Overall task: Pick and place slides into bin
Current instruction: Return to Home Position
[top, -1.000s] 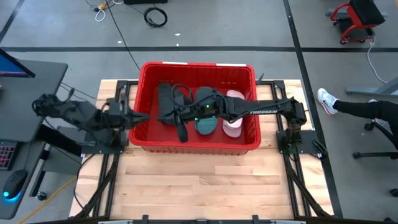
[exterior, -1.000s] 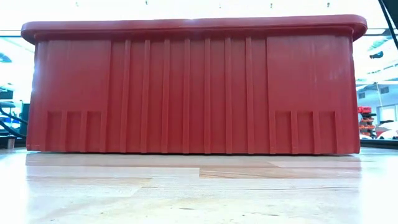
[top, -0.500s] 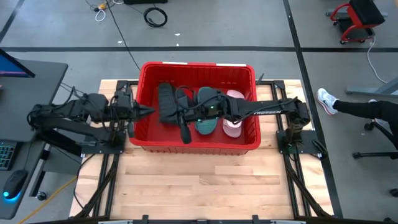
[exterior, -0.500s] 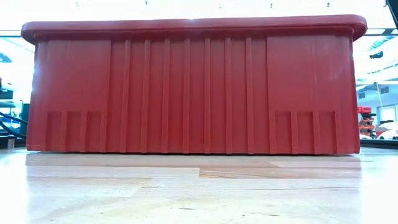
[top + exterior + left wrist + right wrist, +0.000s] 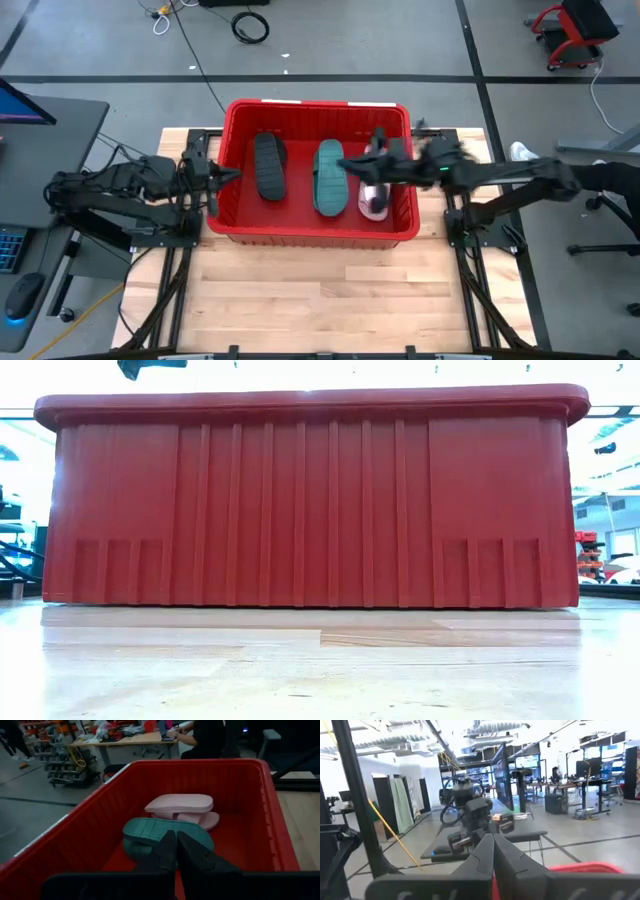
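Hovering closed and empty above the bin (image 5: 318, 236), my right gripper (image 5: 348, 166) has the pink slide (image 5: 375, 203) and teal slide (image 5: 329, 182) just beneath, the black slide (image 5: 268, 166) beyond; my left gripper (image 5: 228, 176), closed too, sits beside the rim.

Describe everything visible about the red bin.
The red bin is a large rectangular plastic crate with a thick rim and ribbed walls, upright on the wooden table. Inside lie a black slide, a teal slide sole-up and stacked pink slides, side by side. The left tool, shut, points in over its left rim; the right tool, shut, hangs above the slides.
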